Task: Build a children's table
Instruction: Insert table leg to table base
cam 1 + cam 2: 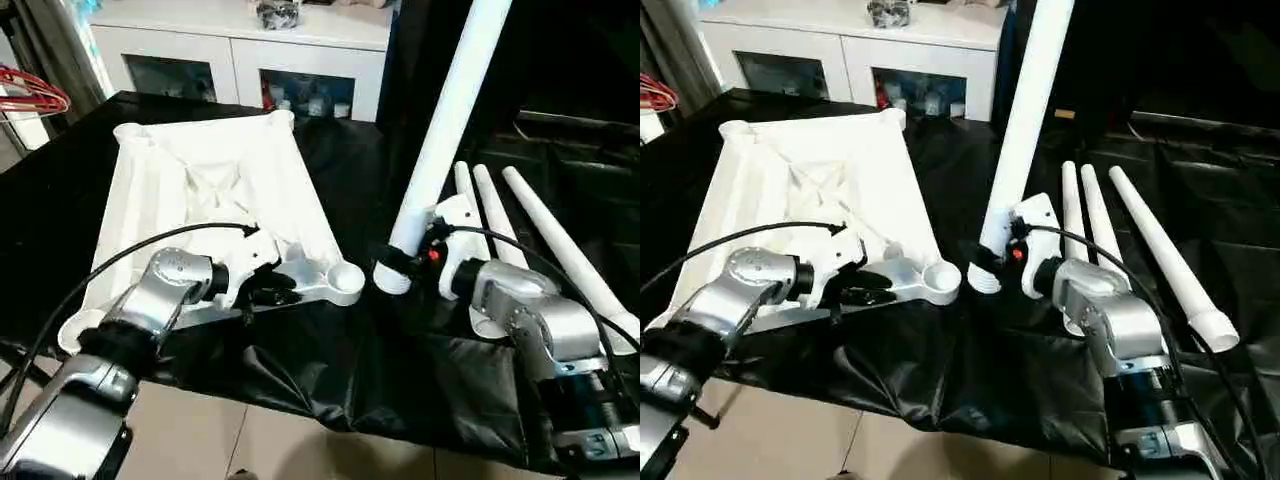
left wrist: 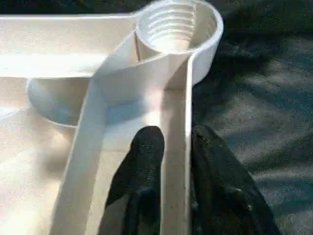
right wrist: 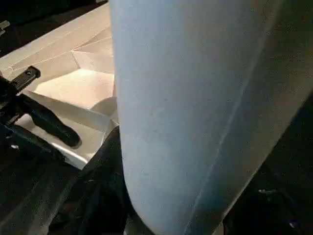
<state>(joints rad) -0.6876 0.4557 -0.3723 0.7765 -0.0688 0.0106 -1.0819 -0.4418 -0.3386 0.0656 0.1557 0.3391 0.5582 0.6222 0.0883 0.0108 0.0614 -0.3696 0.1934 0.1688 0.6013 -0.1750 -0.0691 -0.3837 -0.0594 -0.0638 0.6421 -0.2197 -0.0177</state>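
Left gripper [image 1: 272,290]: at the near edge of the tabletop, just short of the near right corner socket; two black fingers [image 2: 142,166] straddling the thin outer rim wall, one inside the tray-like underside, one outside over the black cloth; closed narrowly about that wall, pads at or almost at it on both sides.
Right gripper [image 1: 400,262]: clamped around the lower end of one leg, near its threaded end; jaws nearly shut on the tube.
Held leg [image 1: 450,120]: white tube, rising steeply from the gripper and leaning up and away toward the top of the head views; lower end hanging just right of the corner socket, apart from it.
Tabletop [image 1: 215,180]: white plastic, lying upside down on the black-draped table, ribbed underside facing up; left of centre in the head views.
Corner socket [image 1: 345,275]: round, threaded inside, open upward, nothing in it; near right corner of the tabletop, between the two grippers.
Other legs [image 1: 560,245]: three white tubes lying flat and side by side on the black cloth, right of the held leg, beyond the right forearm.
Black-draped table [image 1: 330,370]: bearing tabletop and loose legs; cloth wrinkled along the near edge.
White cabinet [image 1: 250,50]: behind the table, with glass-fronted doors.
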